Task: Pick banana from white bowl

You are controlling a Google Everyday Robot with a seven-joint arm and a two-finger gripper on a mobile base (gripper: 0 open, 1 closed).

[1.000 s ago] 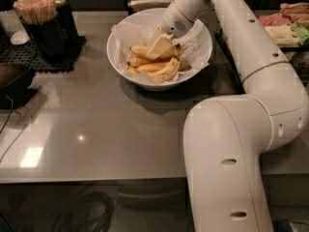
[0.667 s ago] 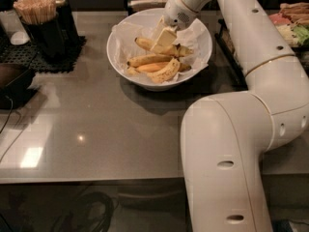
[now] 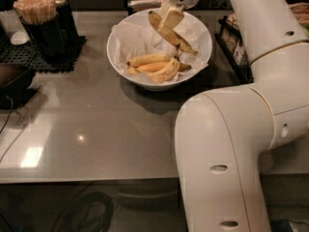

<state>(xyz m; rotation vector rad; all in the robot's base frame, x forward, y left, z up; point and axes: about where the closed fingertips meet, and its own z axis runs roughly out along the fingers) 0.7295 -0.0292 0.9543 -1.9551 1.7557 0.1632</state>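
Observation:
My gripper is above the far side of the white bowl, shut on the banana. The banana is long, curved, speckled yellow, and hangs tilted in the air above the bowl, one end up at the left and the other down toward the right rim. The bowl is lined with crinkled white paper. Inside it lie a yellow banana, a slim orange-tinted banana and a short speckled banana.
A black holder of wooden sticks stands on a black mat at the back left. A dark object sits at the left edge. A black rack stands right of the bowl. My white arm fills the right foreground.
The gripper has risen out of the bowl with the long banana in it. The other bananas stay in the bowl.

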